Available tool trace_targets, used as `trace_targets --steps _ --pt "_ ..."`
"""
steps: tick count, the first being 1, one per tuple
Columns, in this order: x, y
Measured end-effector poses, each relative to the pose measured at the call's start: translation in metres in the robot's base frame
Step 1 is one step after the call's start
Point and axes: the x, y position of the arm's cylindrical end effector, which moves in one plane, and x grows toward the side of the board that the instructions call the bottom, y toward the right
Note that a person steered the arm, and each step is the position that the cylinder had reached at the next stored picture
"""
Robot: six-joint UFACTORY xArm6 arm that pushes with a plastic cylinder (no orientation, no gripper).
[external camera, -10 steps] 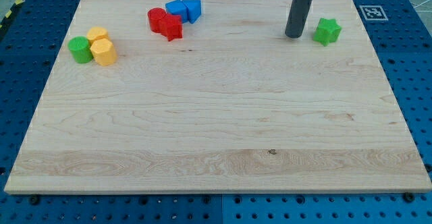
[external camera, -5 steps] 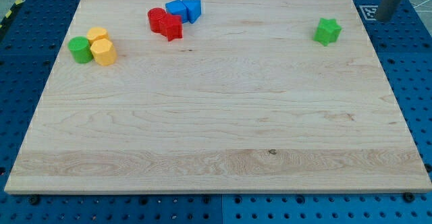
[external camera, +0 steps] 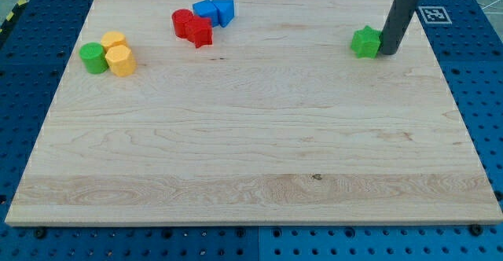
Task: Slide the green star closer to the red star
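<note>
Green star (external camera: 365, 42) touched by my tip (external camera: 388, 53), rod upright.

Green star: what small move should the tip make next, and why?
Probably a short push toward the view's left. My tip sits against the right side of the green star, and the red star lies far off to the view's left, slightly higher, with bare board between them.

Small green star-shaped block (external camera: 365, 42) lay flat near the wooden board's top right in view, with the dark rod touching its right side. Small red star-shaped block (external camera: 200, 32) lay flat near top left, well apart, pressed against a red cylinder.
</note>
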Motion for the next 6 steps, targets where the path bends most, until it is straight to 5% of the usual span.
trace_targets --steps 3,6 --pt "0.024 -0.060" --pt "-0.001 0.044"
